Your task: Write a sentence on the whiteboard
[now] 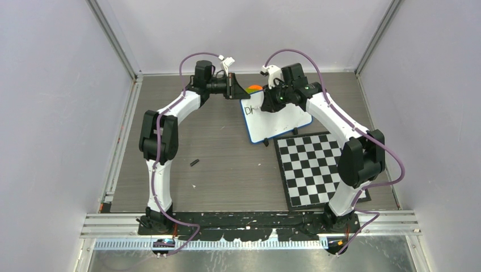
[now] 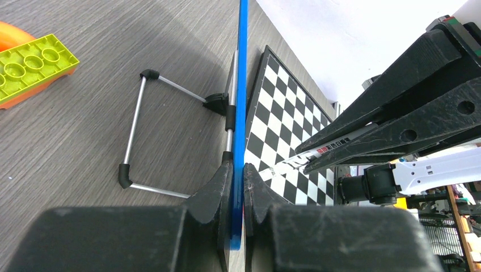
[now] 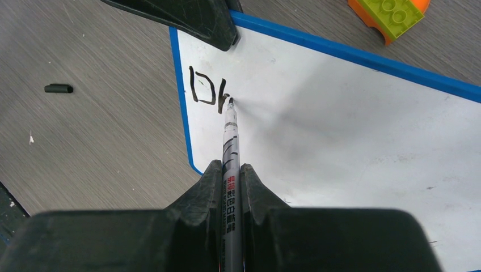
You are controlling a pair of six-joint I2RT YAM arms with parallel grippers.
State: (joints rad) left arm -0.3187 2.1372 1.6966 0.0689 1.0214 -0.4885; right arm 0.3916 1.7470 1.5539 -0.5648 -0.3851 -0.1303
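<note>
The whiteboard is white with a blue rim and leans on a wire stand at the back of the table. My left gripper is shut on its blue rim at the top left corner; it also shows in the top view. My right gripper is shut on a grey marker whose tip touches the board face. The sentence reads only "Dr" in black near the board's upper left corner. The right gripper hangs over the board.
A black-and-white checkered board lies in front of the whiteboard on the right. A black marker cap lies on the table to the left. A green brick on an orange piece sits behind the whiteboard. Grey walls enclose the table.
</note>
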